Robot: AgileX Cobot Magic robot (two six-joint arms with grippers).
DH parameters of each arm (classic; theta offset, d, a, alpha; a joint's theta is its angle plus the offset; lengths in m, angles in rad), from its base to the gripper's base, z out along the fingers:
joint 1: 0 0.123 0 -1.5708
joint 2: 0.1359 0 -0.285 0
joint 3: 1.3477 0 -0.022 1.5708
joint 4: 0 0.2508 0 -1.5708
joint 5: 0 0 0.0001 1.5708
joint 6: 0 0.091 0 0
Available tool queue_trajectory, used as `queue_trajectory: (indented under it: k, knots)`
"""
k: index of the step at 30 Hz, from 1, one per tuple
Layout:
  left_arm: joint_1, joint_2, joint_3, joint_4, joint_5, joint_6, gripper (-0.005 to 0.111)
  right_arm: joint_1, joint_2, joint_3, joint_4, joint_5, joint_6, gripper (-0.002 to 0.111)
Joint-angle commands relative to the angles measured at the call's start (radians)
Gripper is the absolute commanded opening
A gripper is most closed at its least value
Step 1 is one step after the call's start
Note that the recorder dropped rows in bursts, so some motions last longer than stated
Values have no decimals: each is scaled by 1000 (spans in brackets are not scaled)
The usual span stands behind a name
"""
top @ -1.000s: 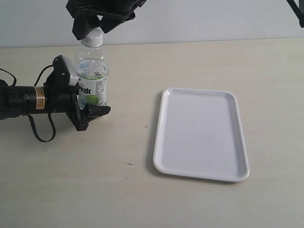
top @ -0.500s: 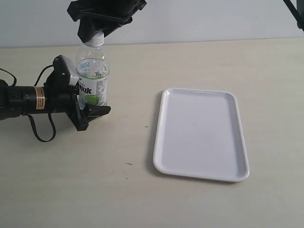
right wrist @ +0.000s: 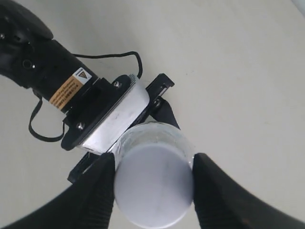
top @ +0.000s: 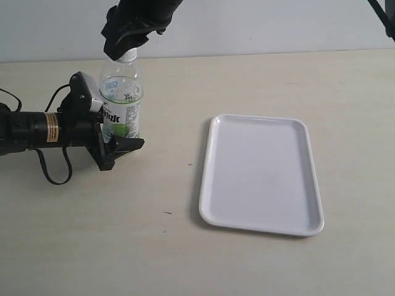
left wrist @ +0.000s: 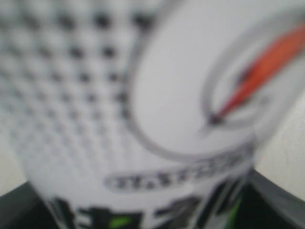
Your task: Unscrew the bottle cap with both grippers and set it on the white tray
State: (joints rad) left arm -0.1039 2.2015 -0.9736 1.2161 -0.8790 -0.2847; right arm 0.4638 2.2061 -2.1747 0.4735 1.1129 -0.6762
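The clear bottle (top: 120, 105) with its white-and-green label stands upright at the table's far left. My left gripper (top: 114, 140) is shut on its lower body, and the label (left wrist: 143, 105) fills the left wrist view as a blur. The white bottle cap (top: 127, 55) (right wrist: 153, 185) sits on the bottle's neck. From above, my right gripper (top: 126, 38) (right wrist: 153, 183) is shut on the cap, one black finger (right wrist: 97, 191) pressed on each side. The white tray (top: 261, 174) lies flat to the right of the bottle with nothing on it.
The left arm's black body with its orange label band (top: 52, 126) and a cable loop (top: 54, 169) lies along the table's left edge. A pale wall (top: 278, 24) rises behind the table.
My right gripper has turned about the cap and sits slightly lower over it. The bottle, left gripper and tray have kept their places.
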Motion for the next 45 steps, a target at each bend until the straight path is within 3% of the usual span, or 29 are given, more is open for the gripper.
queue_trajectory:
  k: [1, 9, 17, 21, 28, 31, 33, 34, 36, 39, 45]
  knots:
    - [-5, -2, 6, 30, 31, -10, 0, 2, -1, -6, -10, 6, -218, 0]
    - [-5, -2, 6, 30, 31, -10, 0, 2, -1, -6, -23, 25, -575, 0]
    - [-5, -2, 6, 30, 29, -10, 0, 2, -1, -6, -41, 40, -735, 0]
    - [-5, -2, 6, 30, 29, -10, 0, 2, -1, -6, -41, 58, -731, 15]
    - [-5, -2, 6, 30, 29, -10, 0, 2, -9, -6, -27, 61, -518, 64]
    - [-5, -2, 6, 30, 29, -10, 0, 2, -28, -6, -25, 57, -388, 66]
    - [-5, -2, 6, 30, 29, -10, 0, 2, -48, -6, -25, 42, -197, 66]
    - [-5, -2, 6, 30, 29, -10, 0, 2, -59, -6, -29, 10, 25, 66]
    - [-5, -2, 6, 30, 29, -10, 0, 2, -59, -6, -31, -5, 271, 66]
    - [-5, -2, 6, 30, 29, -10, 0, 2, -48, -6, -31, -21, 402, 66]
    - [-5, -2, 6, 30, 29, -10, 0, 2, -44, -6, -67, -28, 443, 66]
